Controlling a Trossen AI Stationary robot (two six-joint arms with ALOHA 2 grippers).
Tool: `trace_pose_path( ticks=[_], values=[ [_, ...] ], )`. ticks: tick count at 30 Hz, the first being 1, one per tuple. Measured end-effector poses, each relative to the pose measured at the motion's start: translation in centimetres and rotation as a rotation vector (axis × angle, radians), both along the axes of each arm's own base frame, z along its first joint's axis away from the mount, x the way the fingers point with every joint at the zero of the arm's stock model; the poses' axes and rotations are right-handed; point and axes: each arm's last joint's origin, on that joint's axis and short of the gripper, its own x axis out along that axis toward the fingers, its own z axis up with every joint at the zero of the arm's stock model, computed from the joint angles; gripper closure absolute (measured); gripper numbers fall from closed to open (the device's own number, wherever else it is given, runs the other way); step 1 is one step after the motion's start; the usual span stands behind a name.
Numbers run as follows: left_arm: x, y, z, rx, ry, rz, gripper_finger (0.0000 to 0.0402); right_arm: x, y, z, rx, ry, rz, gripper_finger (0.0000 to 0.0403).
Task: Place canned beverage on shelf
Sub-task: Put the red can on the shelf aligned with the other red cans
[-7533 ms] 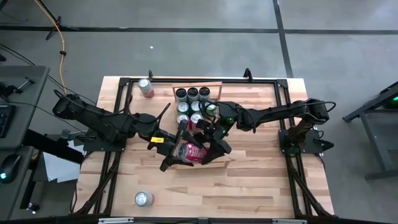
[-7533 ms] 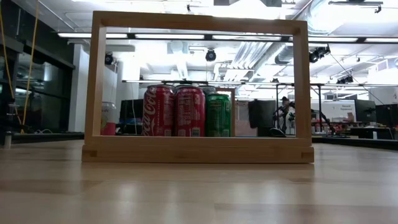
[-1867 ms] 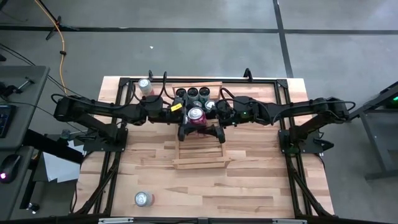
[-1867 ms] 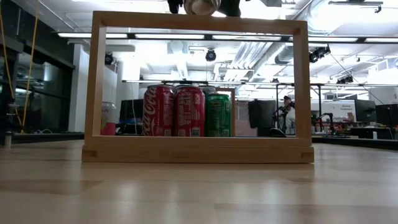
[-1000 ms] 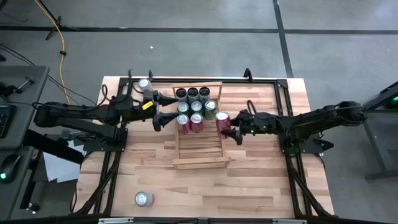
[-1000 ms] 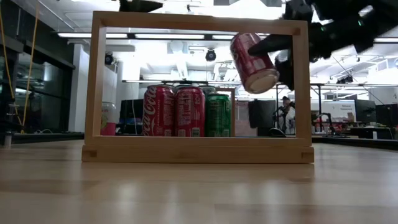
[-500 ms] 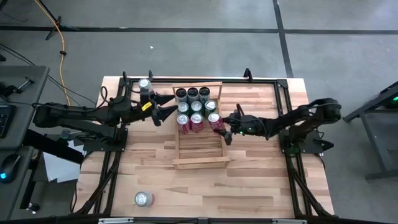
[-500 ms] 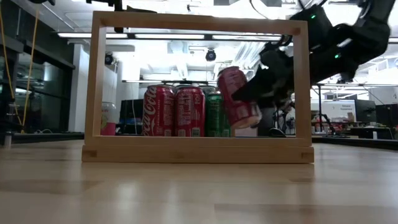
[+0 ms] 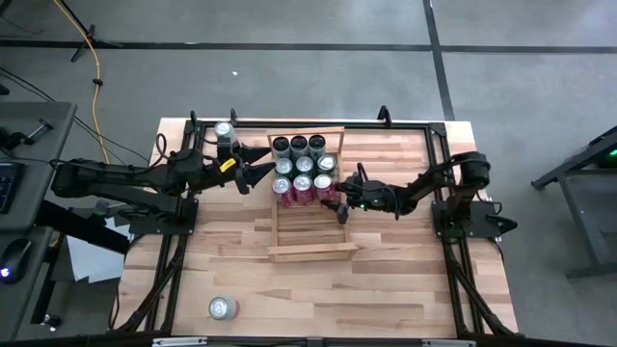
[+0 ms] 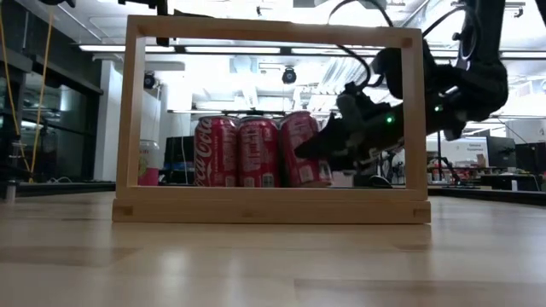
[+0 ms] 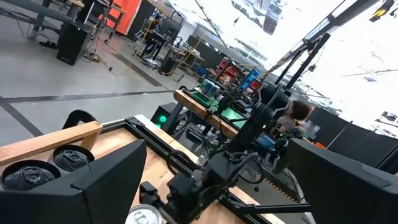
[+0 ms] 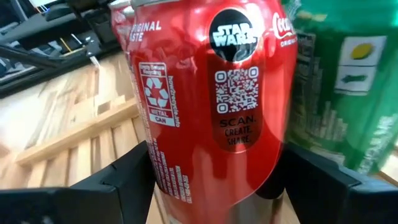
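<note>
The right gripper is clamped on a red Coca-Cola can, upright between its 2 fingers in the shelf beside a green can. Its label reads "STAR WARS", "SCAN. CREATE. SHARE." The left gripper, fingers apart, hovers just beside the shelf.

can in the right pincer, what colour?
Red can, white print and a black Star Wars roundel; clearest in the right wrist view.
</note>
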Motion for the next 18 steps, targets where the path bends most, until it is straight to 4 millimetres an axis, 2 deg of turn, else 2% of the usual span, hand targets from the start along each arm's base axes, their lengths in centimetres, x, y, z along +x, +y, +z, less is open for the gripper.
trace_pose_path(
  ticks=[6,12,18],
  values=[
    [0.0,0.0,0.01,-0.002,-0.002,0.001,0.0021,1.06,-0.1,-0.71,-0.001,0.006,-0.007,0.0125],
    [0.01,0.0,0.0,-0.025,-0.009,-0.003,0.0021,1.17,-0.12,-0.73,-0.002,0.008,-0.007,0.0123],
    [0.01,0.0,0.0,-0.025,-0.009,-0.003,0.0021,1.14,-0.1,-0.82,0.024,0.012,-0.014,0.0078]
  ],
)
